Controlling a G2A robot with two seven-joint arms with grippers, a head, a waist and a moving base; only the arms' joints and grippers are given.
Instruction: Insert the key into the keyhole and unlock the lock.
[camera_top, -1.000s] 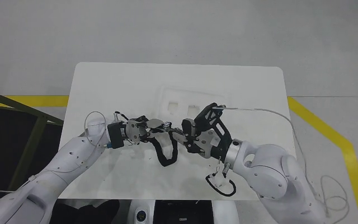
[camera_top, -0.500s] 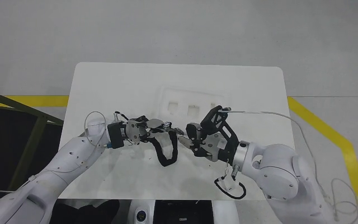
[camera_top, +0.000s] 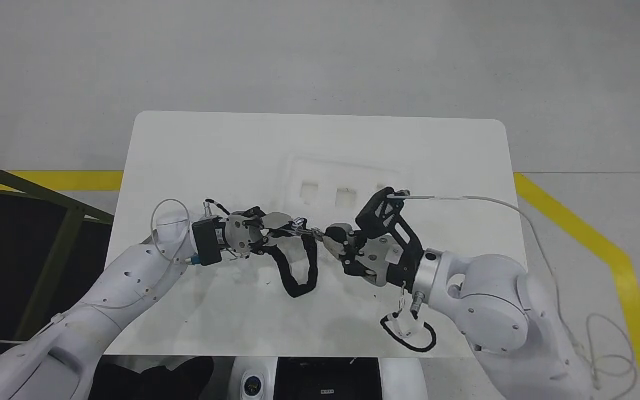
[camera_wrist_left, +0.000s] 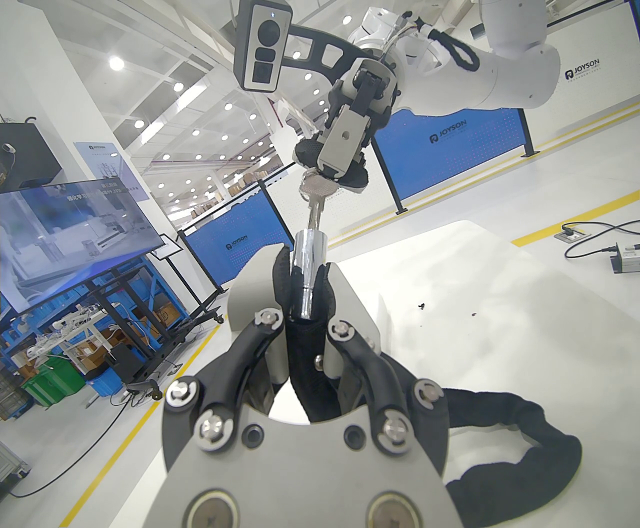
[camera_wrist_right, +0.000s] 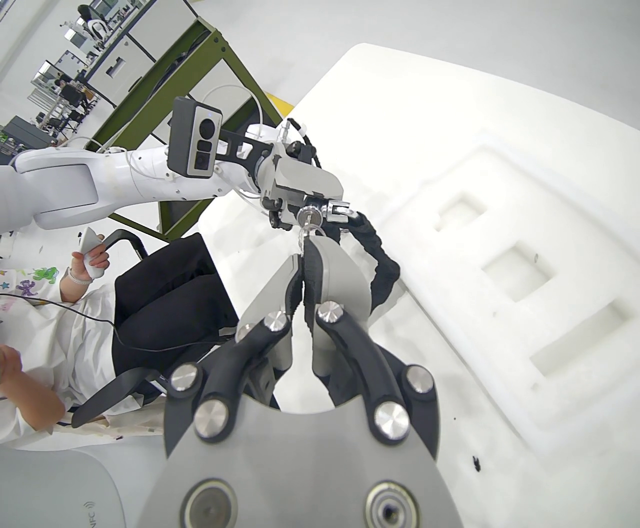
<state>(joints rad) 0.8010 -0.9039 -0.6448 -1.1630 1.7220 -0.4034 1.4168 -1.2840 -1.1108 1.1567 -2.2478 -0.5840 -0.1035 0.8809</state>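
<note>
The lock's chrome cylinder (camera_wrist_left: 306, 280) stands between the fingers of my left gripper (camera_wrist_left: 304, 270), which is shut on it above the table's front middle. Its black fabric-covered cable (camera_top: 295, 280) hangs in a loop down to the table. The silver key (camera_wrist_left: 316, 192) has its blade in the keyhole at the cylinder's end. My right gripper (camera_wrist_left: 334, 170) is shut on the key's head. In the right wrist view the right gripper (camera_wrist_right: 306, 250) pinches the key (camera_wrist_right: 304, 231) just in front of the lock (camera_wrist_right: 312, 216). From above, the left gripper (camera_top: 268, 232) and right gripper (camera_top: 335, 240) face each other.
A white foam tray (camera_top: 340, 180) with three rectangular pockets lies on the white table (camera_top: 200, 150) just behind the grippers. The black cable (camera_wrist_right: 380, 270) trails toward the table's near edge. Bare table lies to the left and far side.
The right arm shifted slightly left, back toward the lock, with its wrist turned a little. The left arm and the lock have stayed put.
</note>
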